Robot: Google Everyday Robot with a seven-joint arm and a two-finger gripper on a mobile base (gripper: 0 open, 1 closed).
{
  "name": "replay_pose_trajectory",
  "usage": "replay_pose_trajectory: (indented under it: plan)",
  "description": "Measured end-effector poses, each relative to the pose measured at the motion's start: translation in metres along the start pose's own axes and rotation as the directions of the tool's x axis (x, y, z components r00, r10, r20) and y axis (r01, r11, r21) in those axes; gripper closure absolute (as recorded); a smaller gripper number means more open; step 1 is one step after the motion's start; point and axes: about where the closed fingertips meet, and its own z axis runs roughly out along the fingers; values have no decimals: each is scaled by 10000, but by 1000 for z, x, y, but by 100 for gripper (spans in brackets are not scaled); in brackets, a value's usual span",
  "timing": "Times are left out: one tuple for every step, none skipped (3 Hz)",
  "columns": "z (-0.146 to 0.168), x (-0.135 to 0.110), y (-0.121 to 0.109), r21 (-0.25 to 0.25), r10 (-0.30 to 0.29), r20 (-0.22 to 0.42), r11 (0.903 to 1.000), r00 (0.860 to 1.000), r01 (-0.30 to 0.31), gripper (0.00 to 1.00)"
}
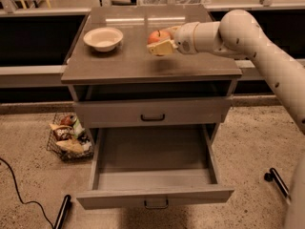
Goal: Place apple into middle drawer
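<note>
The red-orange apple point(158, 35) is at the middle of the grey cabinet top point(119, 63), right of the cream bowl. My gripper point(164, 39) reaches in from the right and is shut on the apple, one cream finger point(161, 47) in front of it and the other behind. The apple seems slightly raised, with a shadow on the top beneath it. The middle drawer point(152, 194) is pulled fully open low at the cabinet's front, its shallow tray interior bare.
A cream bowl point(103, 37) sits at the left of the cabinet top. A closed grey drawer front with a black handle point(152, 117) is above the open drawer. A wire basket of packets point(66, 138) and a black cable point(24, 199) lie on the floor at left.
</note>
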Motion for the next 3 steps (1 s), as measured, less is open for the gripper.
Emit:
replay_pose_trajectory:
  plan:
    - [-47,-24,49,-535,-446,-6,9976,9990,445,100]
    - [-47,-24,49,-536,-446,-6,9976,9990,446,100]
    - [-52,-21,65,-1253,-832,-166,9889,9964,804,100]
